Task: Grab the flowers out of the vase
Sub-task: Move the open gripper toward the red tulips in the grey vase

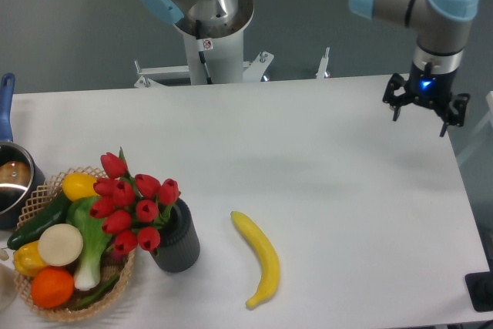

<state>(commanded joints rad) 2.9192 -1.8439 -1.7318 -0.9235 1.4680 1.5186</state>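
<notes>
- Gripper (422, 112), upper right of the frame, hangs above the table's (331, 167) far edge, fingers spread apart, holding nothing.
- Flowers (131, 202) stand in the vase (179, 243), lower left, beside the basket (46, 190).
- 1 banana (260, 258) lies right of the vase.

No text can be read; a small red-and-white sticker (206, 44) on the robot base (209, 52) looks like a warning sign.
</notes>
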